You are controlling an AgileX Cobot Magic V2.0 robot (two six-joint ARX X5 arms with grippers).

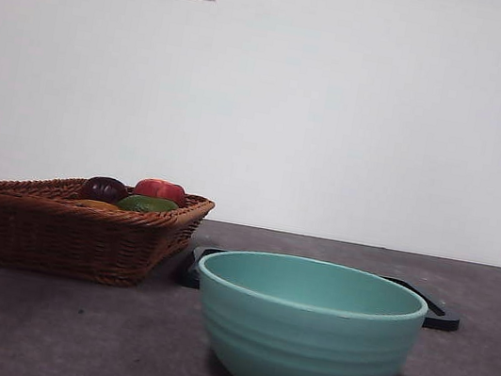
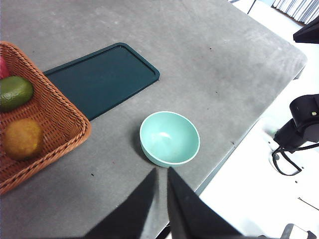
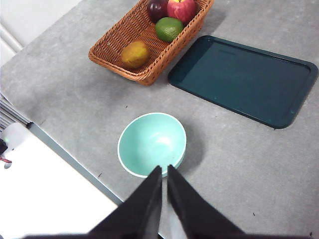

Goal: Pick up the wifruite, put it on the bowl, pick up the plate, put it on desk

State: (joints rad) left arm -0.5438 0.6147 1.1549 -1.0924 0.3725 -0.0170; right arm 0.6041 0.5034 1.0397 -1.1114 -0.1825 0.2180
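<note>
The wifruite [image 3: 134, 54], a dull brown-orange oval fruit, lies in the near end of a wicker basket [image 3: 112, 50]; the left wrist view shows the wifruite [image 2: 22, 138] too. The mint-green bowl [image 1: 305, 335] stands empty on the grey desk [image 1: 38, 326], close to its front edge. Behind the bowl lies the plate [image 3: 244, 79], a flat dark teal rectangular tray with nothing on it. My left gripper [image 2: 162, 172] and right gripper [image 3: 164, 169] both hang high above the bowl, shut and holding nothing. Neither arm shows in the front view.
In the basket [image 1: 63, 230] also lie a red apple [image 3: 182, 9], a green fruit [image 3: 168, 28] and a dark purple fruit [image 3: 157, 8]. The basket stands close to the plate's corner. The desk's front edge [image 3: 70, 159] runs just beside the bowl.
</note>
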